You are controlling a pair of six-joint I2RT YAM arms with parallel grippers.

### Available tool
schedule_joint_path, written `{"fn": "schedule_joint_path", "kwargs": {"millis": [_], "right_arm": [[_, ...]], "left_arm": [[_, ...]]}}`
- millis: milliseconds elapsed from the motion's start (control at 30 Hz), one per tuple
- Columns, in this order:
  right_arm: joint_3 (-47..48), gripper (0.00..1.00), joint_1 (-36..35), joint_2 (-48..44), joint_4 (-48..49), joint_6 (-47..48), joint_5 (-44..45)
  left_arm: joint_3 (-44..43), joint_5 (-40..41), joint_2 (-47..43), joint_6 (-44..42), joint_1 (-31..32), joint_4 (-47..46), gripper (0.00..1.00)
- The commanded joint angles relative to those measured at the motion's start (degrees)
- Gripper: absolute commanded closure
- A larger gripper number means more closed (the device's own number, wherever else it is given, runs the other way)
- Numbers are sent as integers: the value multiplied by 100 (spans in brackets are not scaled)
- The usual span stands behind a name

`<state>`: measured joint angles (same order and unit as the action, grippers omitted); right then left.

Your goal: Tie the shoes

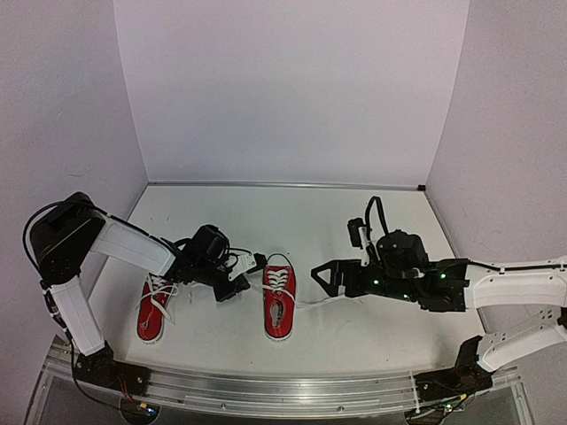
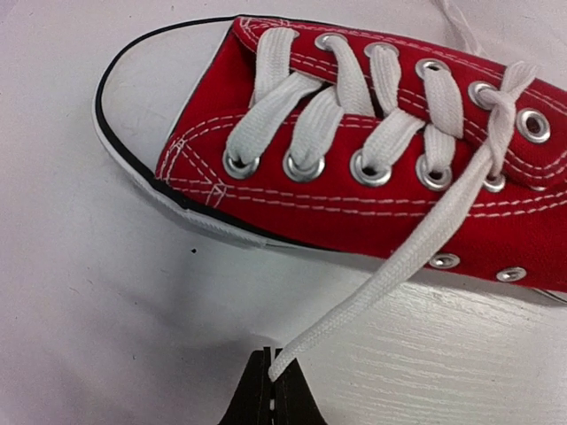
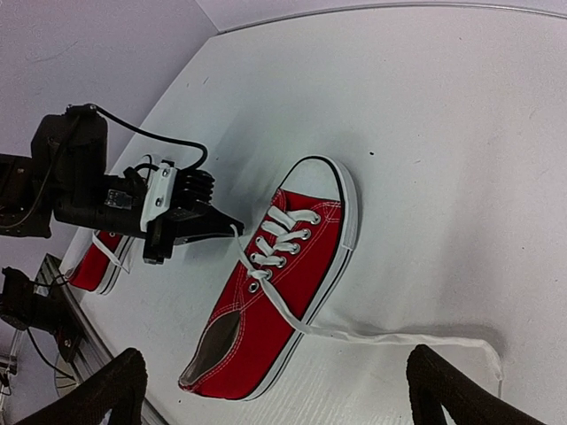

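Observation:
Two red sneakers with white laces lie on the white table. One shoe (image 1: 279,303) is in the middle, toe pointing away; it also shows in the left wrist view (image 2: 372,168) and the right wrist view (image 3: 283,283). The other shoe (image 1: 154,312) lies to the left, under the left arm. My left gripper (image 1: 235,282) (image 2: 270,390) sits just left of the middle shoe, shut on its left lace end (image 2: 390,266), which runs taut from the upper eyelets. The right lace end (image 3: 416,339) lies loose on the table. My right gripper (image 1: 319,280) (image 3: 279,390) is open and empty, just right of that shoe.
White walls close in the table at the back (image 1: 283,183) and on both sides. A metal rail (image 1: 283,390) runs along the near edge by the arm bases. The left arm's cable (image 3: 151,137) loops above its wrist.

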<state>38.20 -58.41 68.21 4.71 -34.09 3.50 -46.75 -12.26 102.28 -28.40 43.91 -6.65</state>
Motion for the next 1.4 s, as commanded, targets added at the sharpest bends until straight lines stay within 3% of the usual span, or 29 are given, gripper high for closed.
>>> {"fn": "schedule_joint_path", "kwargs": {"millis": [0,233,567,867,1367], "right_arm": [[368,2,20,376,86,-33,-88],[960,10,29,1167,-41,-104,-317],[1496,47,26,2081,324,-146,-1187],[1751,55,26,2883,1187,-224,-1723],[1981,70,27,3283,1322,-185,-1809]], "left_arm": [[-193,-51,-719,259,164,356,100],[78,-427,-1373,681,492,10,100],[6,-580,-1222,938,742,-352,100],[69,-584,-1168,1057,775,-524,100],[28,-623,-1079,908,837,-403,100]]}}
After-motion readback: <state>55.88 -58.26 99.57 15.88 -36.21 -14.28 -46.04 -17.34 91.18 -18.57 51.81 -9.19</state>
